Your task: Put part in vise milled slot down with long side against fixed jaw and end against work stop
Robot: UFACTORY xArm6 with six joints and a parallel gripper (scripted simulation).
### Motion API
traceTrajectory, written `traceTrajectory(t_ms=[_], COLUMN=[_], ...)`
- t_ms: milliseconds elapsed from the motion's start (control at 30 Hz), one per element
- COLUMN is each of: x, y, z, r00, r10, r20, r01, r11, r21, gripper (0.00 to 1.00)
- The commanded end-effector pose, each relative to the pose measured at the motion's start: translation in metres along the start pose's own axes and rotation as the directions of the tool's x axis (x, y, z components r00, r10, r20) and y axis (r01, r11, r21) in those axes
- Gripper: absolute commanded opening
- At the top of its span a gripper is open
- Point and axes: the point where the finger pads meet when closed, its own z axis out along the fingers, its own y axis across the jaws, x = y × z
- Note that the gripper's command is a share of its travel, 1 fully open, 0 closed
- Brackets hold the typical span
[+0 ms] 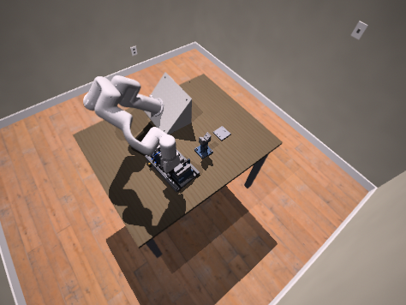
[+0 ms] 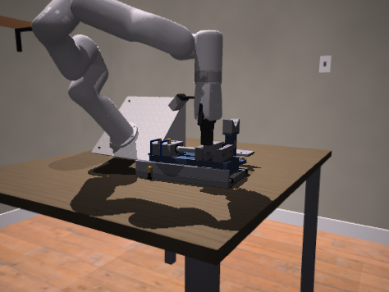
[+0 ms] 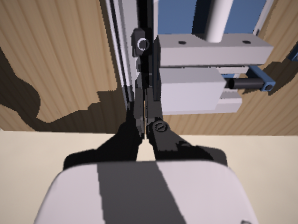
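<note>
Now the gripper (image 3: 145, 117) hangs with fingers pressed together on nothing, down in the vise (image 2: 193, 166) near the table's (image 2: 263, 193) middle. Just beside its fingertips, the part (image 3: 189, 90) lies between the jaws.

Matt wood-grain table (image 2: 123, 213), smooth grey metal vise (image 2: 193, 172), glossy white arm (image 2: 135, 25)

Arm (image 2: 123, 22) arched high, wrist (image 2: 208, 88) pointing straight down. Claw (image 3: 145, 107) fully closed on nothing, black fingers pressed together, tips lowered vertically.
</note>
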Motion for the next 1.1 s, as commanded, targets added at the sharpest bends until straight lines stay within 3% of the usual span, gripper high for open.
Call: traceTrajectory(t_ms=[0,1067], x=[-0.0009,-0.0009], y=[-0.0004,-0.0004], z=[-0.0008,0.0064], r00=[1.0,1.0], r10=[0.001,0.001], r20=[0.004,0.004], r01=[-0.001,-0.001], r11=[1.0,1.0], r21=[0.0,0.0], gripper=[0.0,0.0])
